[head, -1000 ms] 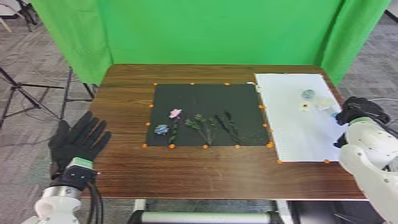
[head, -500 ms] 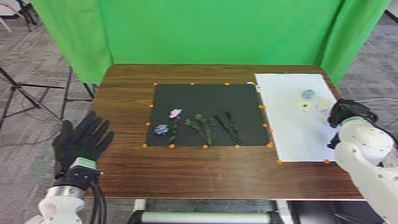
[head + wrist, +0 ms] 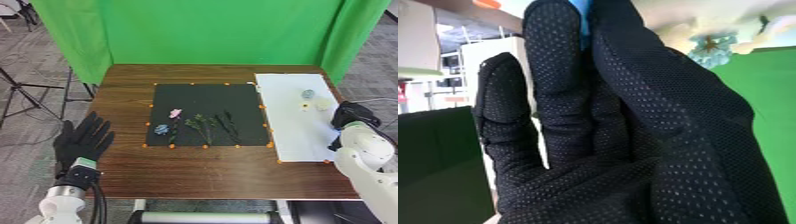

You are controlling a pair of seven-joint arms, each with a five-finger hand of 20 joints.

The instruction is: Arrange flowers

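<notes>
1. Green cloth [image 3: 213, 35] hangs behind the brown surface [image 3: 195, 175]; grey carpet [image 3: 35, 65] lies around it.
2. On the surface, a black mat [image 3: 187, 97] holds a blue flower [image 3: 161, 129], a pink flower [image 3: 175, 113] just beside it, then green sprigs [image 3: 202, 127] and dark leafy stems [image 3: 228, 125] to their right.
3. Right of the mat, a white sheet [image 3: 298, 142] bears a blue-green flower [image 3: 308, 93], with a pale yellow flower [image 3: 305, 106] and a cream flower [image 3: 323, 104] near it.
4. Left hand [image 3: 78, 147]: at the surface's left edge, fingers straight and spread.
5. Right hand [image 3: 354, 115]: at the right edge, beside the sheet, pinching a blue piece [image 3: 583, 15] between thumb and fingers.
</notes>
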